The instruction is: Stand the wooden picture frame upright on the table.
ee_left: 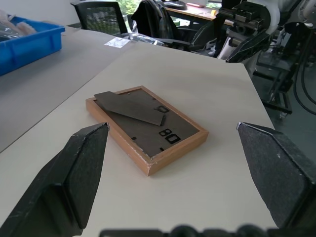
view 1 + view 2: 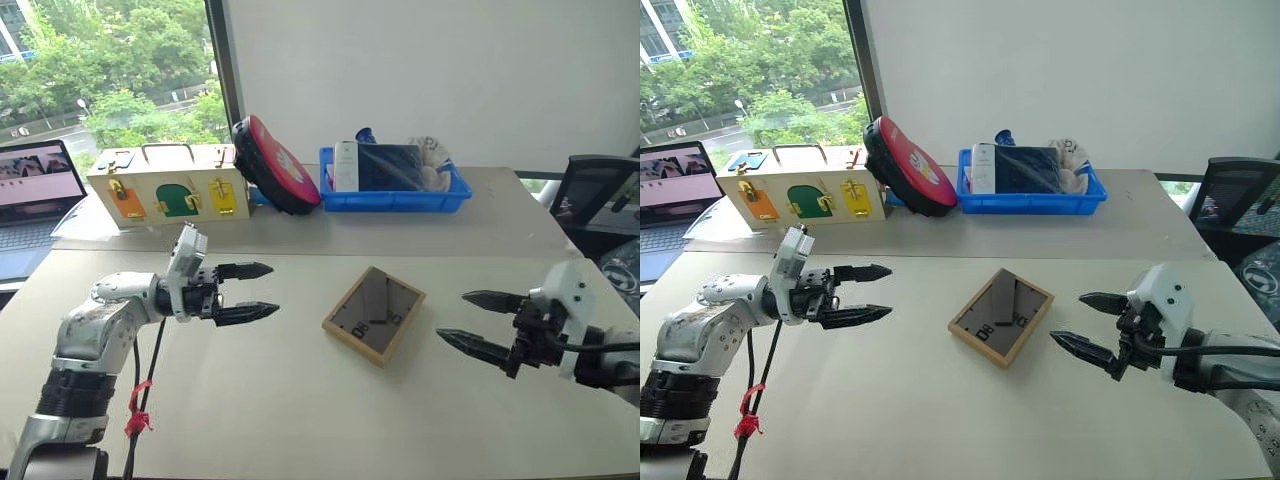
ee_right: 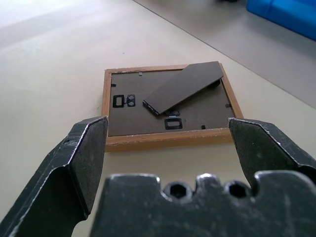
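The wooden picture frame [image 2: 374, 315] lies flat, back up, on the beige table [image 2: 300, 400] just in front of the seam. Its dark grey back carries black marks, and the fold-out stand [image 3: 185, 86] is lifted slightly off it. My left gripper [image 2: 270, 290] hovers open to the frame's left, pointing level toward it, a clear gap away. My right gripper [image 2: 452, 316] hovers open to the frame's right, angled slightly down at it, and is not touching it. In both wrist views the frame [image 1: 145, 128] sits ahead between the spread fingers.
Along the back of the table stand a cream wooden box with coloured doors [image 2: 168, 187], a red and black disc [image 2: 275, 165] leaning up, and a blue bin [image 2: 395, 180] with items. A laptop [image 2: 35, 200] sits far left and a black chair [image 2: 600, 195] far right.
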Action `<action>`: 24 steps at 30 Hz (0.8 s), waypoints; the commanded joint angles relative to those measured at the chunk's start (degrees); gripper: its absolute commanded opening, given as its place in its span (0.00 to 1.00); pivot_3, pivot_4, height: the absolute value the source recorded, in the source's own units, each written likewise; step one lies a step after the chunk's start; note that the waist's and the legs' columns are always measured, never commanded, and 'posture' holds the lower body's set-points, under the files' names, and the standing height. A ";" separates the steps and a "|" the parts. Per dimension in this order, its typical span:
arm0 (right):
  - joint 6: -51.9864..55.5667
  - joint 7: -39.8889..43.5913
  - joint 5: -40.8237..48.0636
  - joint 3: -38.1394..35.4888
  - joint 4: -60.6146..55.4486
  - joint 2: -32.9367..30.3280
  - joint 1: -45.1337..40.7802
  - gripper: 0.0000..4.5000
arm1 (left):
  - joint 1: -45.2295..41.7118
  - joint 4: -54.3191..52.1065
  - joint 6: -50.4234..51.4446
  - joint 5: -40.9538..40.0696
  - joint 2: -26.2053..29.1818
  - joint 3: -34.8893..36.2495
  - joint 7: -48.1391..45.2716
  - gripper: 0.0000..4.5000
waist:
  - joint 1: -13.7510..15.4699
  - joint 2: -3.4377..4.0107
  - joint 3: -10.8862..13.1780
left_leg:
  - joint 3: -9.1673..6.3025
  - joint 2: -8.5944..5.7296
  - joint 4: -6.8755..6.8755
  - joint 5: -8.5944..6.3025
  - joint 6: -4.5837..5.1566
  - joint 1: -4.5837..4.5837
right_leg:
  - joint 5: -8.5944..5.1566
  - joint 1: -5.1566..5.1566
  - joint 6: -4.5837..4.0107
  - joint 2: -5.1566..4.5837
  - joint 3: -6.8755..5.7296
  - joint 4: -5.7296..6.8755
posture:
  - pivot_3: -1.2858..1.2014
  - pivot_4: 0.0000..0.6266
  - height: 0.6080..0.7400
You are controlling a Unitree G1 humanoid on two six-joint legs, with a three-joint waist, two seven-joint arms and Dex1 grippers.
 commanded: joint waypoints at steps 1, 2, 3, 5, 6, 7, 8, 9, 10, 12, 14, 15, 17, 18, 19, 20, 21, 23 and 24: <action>-1.11 -2.31 -4.91 2.54 2.37 0.67 -1.19 0.99 | 0.05 -2.35 -0.44 -0.12 0.25 -0.23 -1.12 1.00 | -0.12 0.00 0.00 | -0.01 0.00 0.00 0.00 0.00 0.00 | 0.00 0.00 0.00 0.00 -0.01 0.00 | 0.52 0.24 0.96; -0.64 -2.78 -5.66 3.21 2.77 1.00 -1.07 0.99 | 0.32 -2.52 -0.56 -0.13 0.38 -0.20 -1.42 1.00 | -0.10 0.00 0.00 | -0.02 0.00 0.00 0.00 0.00 0.00 | 0.00 0.00 0.00 0.00 -0.01 0.00 | 0.52 0.24 0.96; 1.68 -2.67 -4.28 2.73 2.89 1.16 0.25 0.99 | 0.25 -3.09 0.48 -0.46 0.35 -0.58 -1.19 1.00 | -0.08 0.00 0.00 | -0.02 0.00 0.00 0.00 0.00 0.00 | 0.00 0.00 0.00 0.00 -0.01 0.00 | 0.52 0.24 0.96; 5.71 -2.68 0.11 -0.02 1.91 2.47 3.20 0.99 | -0.61 -2.52 2.26 -0.39 0.39 -1.44 -0.83 1.00 | 0.13 0.00 0.00 | -0.02 0.00 -0.01 -0.01 0.01 0.00 | 0.00 -0.01 0.00 0.00 -0.01 0.00 | 0.52 0.24 0.96; 7.77 -3.36 2.27 -1.52 1.73 3.25 4.02 0.99 | -1.60 -1.50 3.10 0.06 0.14 -1.89 -0.13 1.00 | 0.24 0.00 0.00 | -0.04 0.00 -0.01 -0.02 0.04 -0.02 | -0.01 0.00 -0.01 0.00 -0.04 0.00 | 0.52 0.24 0.96; 9.09 -4.34 3.59 -2.53 1.47 4.04 4.48 0.99 | -3.03 0.67 2.90 1.57 -0.12 -2.51 0.67 1.00 | 0.32 -0.01 0.00 | -0.05 0.00 0.00 -0.02 0.04 -0.04 | -0.01 0.00 -0.01 0.00 -0.05 0.00 | 0.52 0.24 0.96; 9.13 -5.10 3.22 -2.84 1.50 4.51 4.59 0.99 | -4.89 3.10 2.46 3.04 -0.65 -3.33 1.19 1.00 | 0.51 -0.01 0.01 | -0.05 -0.01 0.03 -0.02 0.04 -0.06 | -0.01 0.00 -0.01 0.00 -0.06 0.00 | 0.52 0.24 0.96; 9.47 -6.14 2.94 -2.93 1.54 4.98 4.31 0.99 | -6.63 5.26 2.14 3.74 -1.23 -3.75 1.09 1.00 | 0.48 -0.01 0.01 | -0.10 -0.01 0.15 -0.03 0.05 -0.10 | -0.01 0.00 -0.01 0.00 -0.10 0.04 | 0.52 0.24 0.96; 9.29 -6.89 2.34 -2.90 1.67 5.28 3.96 0.99 | -8.32 7.24 1.54 4.28 -1.96 -4.08 0.93 1.00 | 0.37 -0.01 0.01 | -0.11 -0.03 0.20 -0.03 0.05 -0.11 | 0.00 0.01 0.00 0.00 -0.10 0.06 | 0.52 0.24 0.96; 8.64 -8.16 0.95 -2.55 1.45 5.52 3.44 0.99 | -11.66 10.88 0.11 5.52 -3.60 -4.79 0.20 1.00 | 0.21 -0.01 0.01 | -0.11 -0.03 0.30 -0.02 0.05 -0.11 | 0.03 0.03 0.06 0.00 -0.09 0.06 | 0.52 0.24 0.96; 7.94 -9.17 -0.19 -2.84 0.77 5.66 3.68 0.88 | -14.60 14.69 -1.64 7.03 -4.82 -6.17 -2.28 0.88 | 0.12 -0.01 0.00 | -0.11 -0.03 0.28 -0.02 0.05 -0.10 | 0.03 0.04 0.06 0.00 -0.09 0.06 | 0.52 0.24 0.96; 8.08 -9.76 -0.26 -3.25 0.36 5.90 3.86 0.83 | -15.51 16.13 -2.56 7.77 -5.17 -6.72 -3.44 0.82 | 0.10 -0.01 0.00 | -0.11 -0.03 0.26 -0.02 0.05 -0.10 | 0.03 0.03 0.05 0.01 -0.09 0.06 | 0.52 0.24 0.96; 8.34 -10.69 -1.20 -3.82 -1.25 5.87 5.22 0.67 | -18.01 20.84 -6.56 10.68 -6.33 -7.98 -4.48 0.65 | -0.02 0.00 0.00 | -0.11 -0.04 0.20 -0.04 0.08 -0.11 | 0.02 0.02 0.04 0.01 -0.09 0.05 | 0.52 0.24 0.96; 8.29 -11.09 -2.31 -3.76 -1.88 5.57 6.13 0.61 | -19.57 23.81 -9.08 12.66 -7.06 -8.89 -4.74 0.59 | 0.04 -0.01 0.00 | -0.11 -0.05 0.20 -0.07 0.12 -0.11 | 0.01 0.02 0.02 0.01 -0.09 0.05 | 0.52 0.24 0.96; 8.16 -11.63 -3.50 -3.50 -2.56 5.36 6.92 0.51 | -21.12 26.97 -12.01 14.72 -7.83 -9.82 -4.99 0.48 | 0.06 -0.01 0.01 | -0.12 -0.05 0.20 -0.09 0.15 -0.12 | 0.00 0.02 0.01 0.01 -0.09 0.06 | 0.52 0.24 0.96; 8.10 -12.54 -4.57 -3.00 -3.06 5.52 7.27 0.44 | -22.93 30.70 -15.20 17.13 -8.99 -10.88 -4.39 0.40 | 0.07 -0.01 0.00 | -0.13 -0.05 0.21 -0.09 0.16 -0.15 | 0.00 0.01 0.01 0.01 -0.10 0.05 | 0.52 0.24 0.96; 8.04 -13.66 -5.53 -2.24 -3.23 5.97 7.01 0.38 | -24.56 34.02 -18.06 19.20 -10.38 -11.88 -3.85 0.34 | 0.12 -0.01 0.01 | -0.13 -0.07 0.22 -0.09 0.16 -0.17 | 0.00 0.00 0.01 0.00 -0.10 0.05 | 0.52 0.24 0.96; 8.17 -16.13 -7.04 -0.46 -3.12 7.46 5.46 0.21 | -27.50 40.47 -23.67 23.41 -13.30 -13.86 -2.46 0.16 | 0.18 -0.02 0.01 | -0.15 -0.10 0.31 -0.09 0.16 -0.21 | 0.01 0.00 0.03 -0.01 -0.10 0.05 | 0.52 0.24 0.96; 8.17 -17.23 -8.10 0.99 -3.26 8.01 4.51 0.15 | -28.50 43.32 -26.70 25.43 -14.49 -14.79 -2.03 0.10 | 0.18 -0.02 0.01 | -0.15 -0.12 0.35 -0.09 0.16 -0.22 | 0.02 0.02 0.05 -0.01 -0.10 0.05 | 0.52 0.24 0.96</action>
